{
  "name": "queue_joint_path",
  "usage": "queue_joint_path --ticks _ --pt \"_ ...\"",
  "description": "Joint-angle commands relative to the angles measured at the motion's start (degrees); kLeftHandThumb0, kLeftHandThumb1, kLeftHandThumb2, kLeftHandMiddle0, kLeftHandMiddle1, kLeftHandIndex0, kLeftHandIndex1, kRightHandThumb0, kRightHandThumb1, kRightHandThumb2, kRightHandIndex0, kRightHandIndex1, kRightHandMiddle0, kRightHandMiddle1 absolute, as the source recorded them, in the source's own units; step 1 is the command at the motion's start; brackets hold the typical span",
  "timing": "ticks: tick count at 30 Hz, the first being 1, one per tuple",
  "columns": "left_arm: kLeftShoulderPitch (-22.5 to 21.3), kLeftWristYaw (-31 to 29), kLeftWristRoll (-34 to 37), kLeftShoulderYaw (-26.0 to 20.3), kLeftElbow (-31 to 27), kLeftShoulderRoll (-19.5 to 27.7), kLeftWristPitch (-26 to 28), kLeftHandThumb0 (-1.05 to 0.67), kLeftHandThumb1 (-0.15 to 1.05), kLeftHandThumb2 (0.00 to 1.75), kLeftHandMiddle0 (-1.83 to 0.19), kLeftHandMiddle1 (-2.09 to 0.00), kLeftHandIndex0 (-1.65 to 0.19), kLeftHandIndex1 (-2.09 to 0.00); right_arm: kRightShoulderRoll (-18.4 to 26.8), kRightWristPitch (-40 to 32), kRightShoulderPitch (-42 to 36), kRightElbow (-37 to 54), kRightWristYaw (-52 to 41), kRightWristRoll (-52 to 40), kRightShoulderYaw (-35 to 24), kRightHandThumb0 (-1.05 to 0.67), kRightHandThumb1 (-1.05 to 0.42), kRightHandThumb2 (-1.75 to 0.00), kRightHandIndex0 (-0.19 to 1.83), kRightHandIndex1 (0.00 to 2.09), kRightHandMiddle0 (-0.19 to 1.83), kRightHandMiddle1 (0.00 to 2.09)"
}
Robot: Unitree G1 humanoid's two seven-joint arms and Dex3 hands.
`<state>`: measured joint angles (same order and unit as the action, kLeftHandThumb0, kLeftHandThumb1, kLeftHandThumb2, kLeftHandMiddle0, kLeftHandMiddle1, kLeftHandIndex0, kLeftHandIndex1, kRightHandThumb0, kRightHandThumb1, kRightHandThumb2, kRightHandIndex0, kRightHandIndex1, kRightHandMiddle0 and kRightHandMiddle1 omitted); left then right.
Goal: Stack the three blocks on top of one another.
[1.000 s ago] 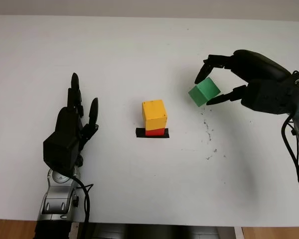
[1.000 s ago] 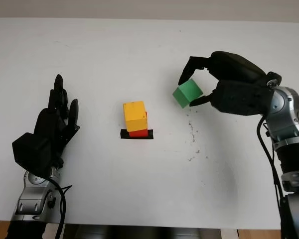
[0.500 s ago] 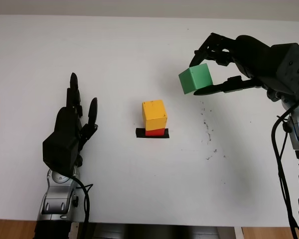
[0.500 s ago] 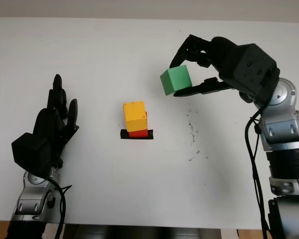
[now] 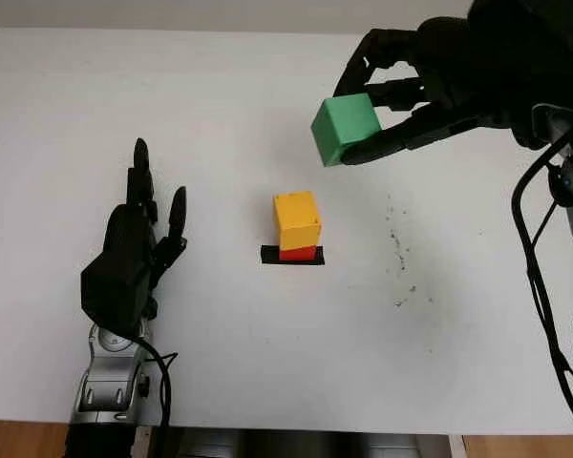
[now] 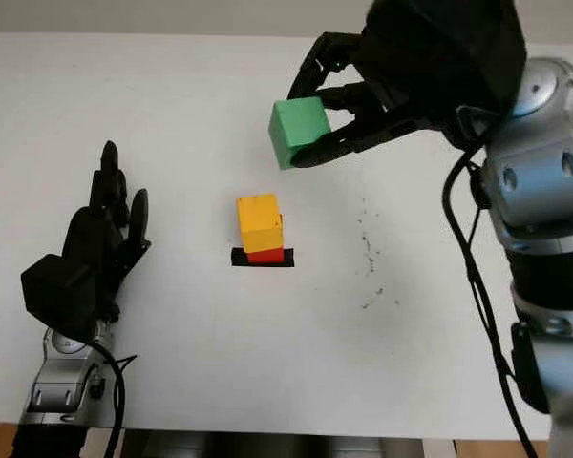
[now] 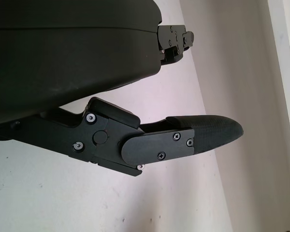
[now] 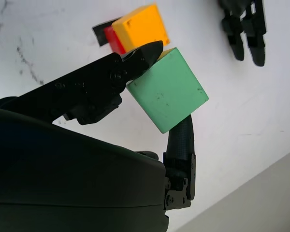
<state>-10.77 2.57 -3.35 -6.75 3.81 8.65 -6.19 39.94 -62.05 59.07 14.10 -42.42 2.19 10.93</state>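
While the left hand [image 5: 134, 253] sits open at the table's [image 5: 220, 363] left side, the right hand [image 5: 401, 91] pinches the green block [image 5: 345, 127] between its fingertips, raised above the table, up and right of the yellow block [image 5: 296, 219] stacked on the red block [image 5: 297, 253].
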Motion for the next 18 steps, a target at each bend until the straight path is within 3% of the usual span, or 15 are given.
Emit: queue_joint_path --ticks 1,11,18 --pt "-0.03 -0.01 0.12 0.27 -0.1 -0.41 0.22 -0.82 1.05 0.57 0.16 -0.05 0.14 -0.05 -0.52 -1.75 1.5 2.34 0.31 -1.16 0.1 -0.27 -1.05 -0.13 0.29 0.02 0.03 1.93" --pt "0.55 0.79 -1.06 0.57 -1.0 -0.45 0.87 -0.83 1.05 0.58 0.15 -0.05 0.13 -0.05 -5.87 -10.25 -1.19 7.15 6.43 -5.9 -0.59 -0.33 -1.05 -0.19 0.21 0.0 -0.04 2.09" --pt "1.2 1.41 -1.1 0.38 -1.46 -0.97 0.7 -0.82 1.05 0.58 0.14 -0.06 0.12 -0.06 -6.33 -10.6 -4.34 9.97 9.56 -8.26 -0.52 -0.37 -1.05 -0.18 0.18 0.0 -0.04 2.09"
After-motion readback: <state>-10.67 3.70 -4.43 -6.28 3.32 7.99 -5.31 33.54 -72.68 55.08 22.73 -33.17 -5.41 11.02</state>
